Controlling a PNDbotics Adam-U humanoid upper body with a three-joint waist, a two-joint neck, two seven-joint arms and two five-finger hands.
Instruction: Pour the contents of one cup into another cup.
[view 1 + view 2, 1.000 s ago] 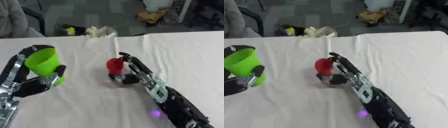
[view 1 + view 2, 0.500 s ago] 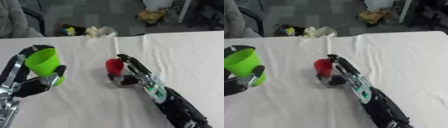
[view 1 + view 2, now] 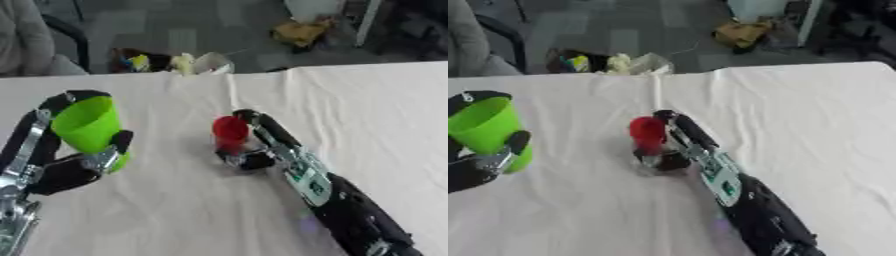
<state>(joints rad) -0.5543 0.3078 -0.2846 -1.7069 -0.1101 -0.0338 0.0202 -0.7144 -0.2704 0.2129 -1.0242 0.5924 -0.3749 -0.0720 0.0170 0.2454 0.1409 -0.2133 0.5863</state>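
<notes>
A bright green cup is held upright above the white table at the left, with my left hand curled round it from below and behind. A small red cup stands upright near the table's middle. My right hand has its fingers and thumb wrapped round the red cup from the right side and underneath. What either cup holds is hidden from view.
A wrinkled white cloth covers the table. Beyond the far edge lie a clear bag and small yellow and green items on the floor, and a chair at far left.
The right hand has drawn closer around the red cup, which has shifted slightly. The left hand and the green cup have stayed where they were.
</notes>
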